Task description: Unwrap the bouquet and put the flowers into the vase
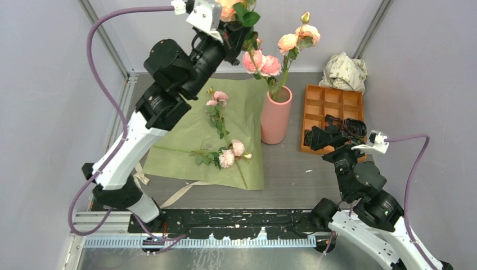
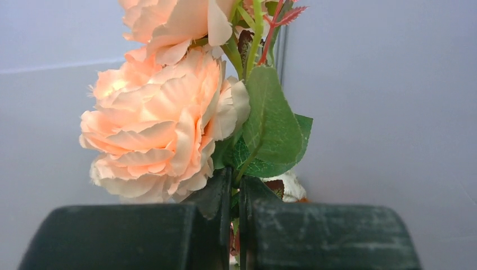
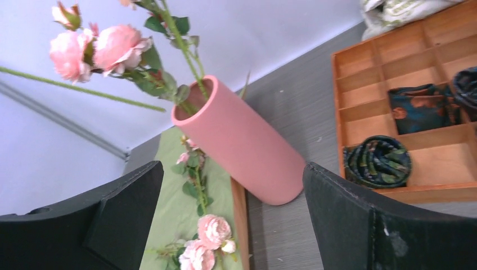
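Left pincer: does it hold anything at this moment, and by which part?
Yes. The left pincer is shut on a peach rose, gripping its green stem just under the bloom and the leaves.

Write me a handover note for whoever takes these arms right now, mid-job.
Left gripper: shut on a peach rose stem, held high near the vase.
Right gripper: open, empty, facing the vase from beside the orange tray.
Done: wrapping paper lies open flat; some roses stand in the vase.
To do: put in the held stem, then the loose stems lying on the paper.
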Robot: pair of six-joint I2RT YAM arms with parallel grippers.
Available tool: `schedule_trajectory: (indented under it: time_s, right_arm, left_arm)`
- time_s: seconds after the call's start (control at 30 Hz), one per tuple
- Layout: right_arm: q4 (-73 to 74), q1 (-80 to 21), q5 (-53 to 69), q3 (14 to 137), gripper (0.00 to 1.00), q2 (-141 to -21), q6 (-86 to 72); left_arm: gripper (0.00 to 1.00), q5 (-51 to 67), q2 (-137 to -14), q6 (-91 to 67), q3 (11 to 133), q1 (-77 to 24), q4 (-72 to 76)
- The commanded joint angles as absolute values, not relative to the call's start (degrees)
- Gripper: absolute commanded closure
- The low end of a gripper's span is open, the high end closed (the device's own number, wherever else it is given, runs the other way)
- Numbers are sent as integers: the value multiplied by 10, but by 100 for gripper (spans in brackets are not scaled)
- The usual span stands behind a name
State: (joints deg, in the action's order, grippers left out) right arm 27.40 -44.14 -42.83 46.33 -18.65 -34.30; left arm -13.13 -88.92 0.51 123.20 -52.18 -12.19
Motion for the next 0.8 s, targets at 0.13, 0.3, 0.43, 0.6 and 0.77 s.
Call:
schedule_trajectory:
  time_s: [0.13,0.3,0.43,0.6,0.77]
  right_arm:
    - [329,-444,-485,480,0,-200,-362]
    - [326,-444,-478,476,1,-199,-366]
    - [324,-444,-482,475,1,-198,-364]
    - [320,-444,-483,474,0,-199,-364]
    - [320,-444,-481,471,0,-200,-370]
  left_arm:
    - [100,-69,-956,27,1360,-531,-3]
    - [100,-68,-978,20,1371,-532,-3]
    - [100,-74,-988,6,1364,-532,-9]
    - [100,-79,-989,-18,1330,-533,-15]
    - [100,-102,-987,-19,1297,-532,-19]
